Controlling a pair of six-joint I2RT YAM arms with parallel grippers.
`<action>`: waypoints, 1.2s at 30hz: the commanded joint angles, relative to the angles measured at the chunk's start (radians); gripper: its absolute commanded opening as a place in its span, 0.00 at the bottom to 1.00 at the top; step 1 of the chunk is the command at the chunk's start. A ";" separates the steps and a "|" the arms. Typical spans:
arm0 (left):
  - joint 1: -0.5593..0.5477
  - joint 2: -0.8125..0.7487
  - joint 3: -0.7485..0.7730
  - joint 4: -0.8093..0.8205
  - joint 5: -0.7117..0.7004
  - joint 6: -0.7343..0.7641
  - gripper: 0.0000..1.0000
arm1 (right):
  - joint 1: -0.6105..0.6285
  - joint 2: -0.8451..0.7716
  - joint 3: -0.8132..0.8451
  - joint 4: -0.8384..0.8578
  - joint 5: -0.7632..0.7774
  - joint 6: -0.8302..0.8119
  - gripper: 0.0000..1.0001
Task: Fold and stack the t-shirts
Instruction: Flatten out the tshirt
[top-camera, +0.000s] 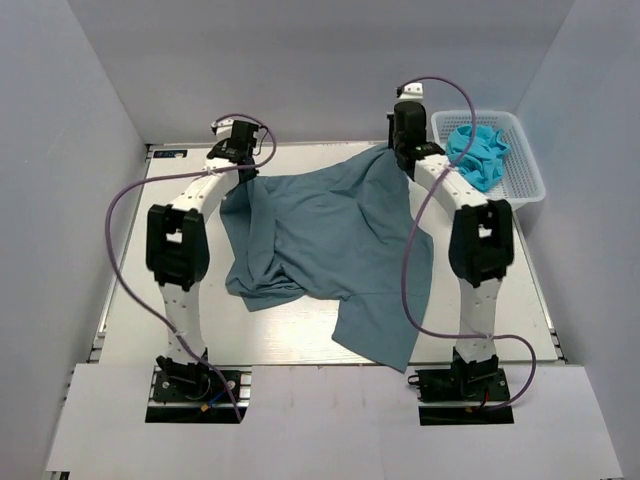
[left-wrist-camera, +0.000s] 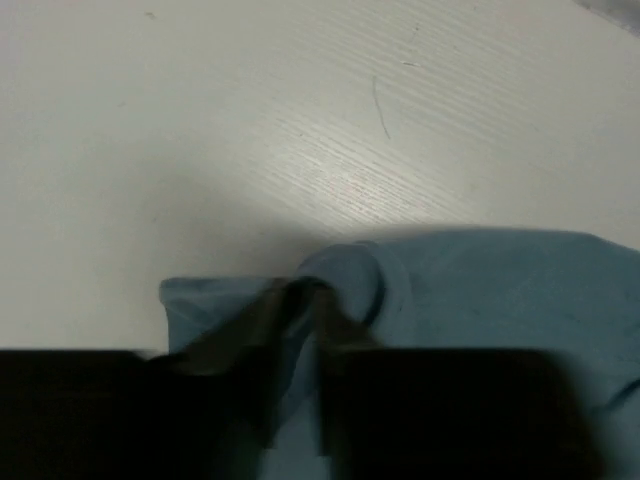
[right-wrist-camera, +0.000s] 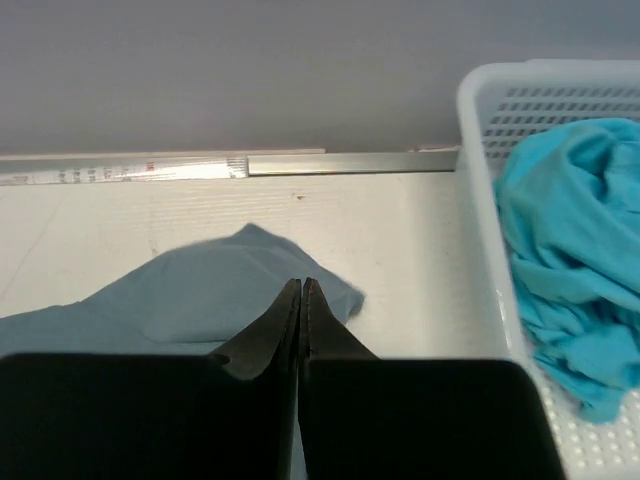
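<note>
Both claws sit at the far edge of a slate-blue shirt (top-camera: 330, 235) lying spread on the table (top-camera: 300, 342).

The left claw (left-wrist-camera: 303, 292) has its fingers slightly parted around a bunched fold at the shirt's far left corner; the blur hides whether it pinches. The right claw (right-wrist-camera: 301, 285) is clenched tight, tips at the far right corner; a pinch there cannot be told. The shirt lies rumpled between the arms, its near hem by the table's front edge. Right of the right claw, a white basket (right-wrist-camera: 478, 130) holds crumpled turquoise cloth (right-wrist-camera: 570, 250).
</note>
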 joint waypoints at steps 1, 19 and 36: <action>0.041 0.061 0.206 0.014 0.141 0.007 0.40 | -0.005 0.062 0.222 -0.064 -0.040 -0.003 0.00; 0.090 -0.609 -0.617 -0.213 0.264 -0.278 1.00 | 0.004 -0.416 -0.298 -0.308 -0.246 0.233 0.90; 0.058 -0.873 -1.134 -0.055 0.428 -0.380 0.79 | 0.001 -0.877 -0.774 -0.520 -0.266 0.419 0.90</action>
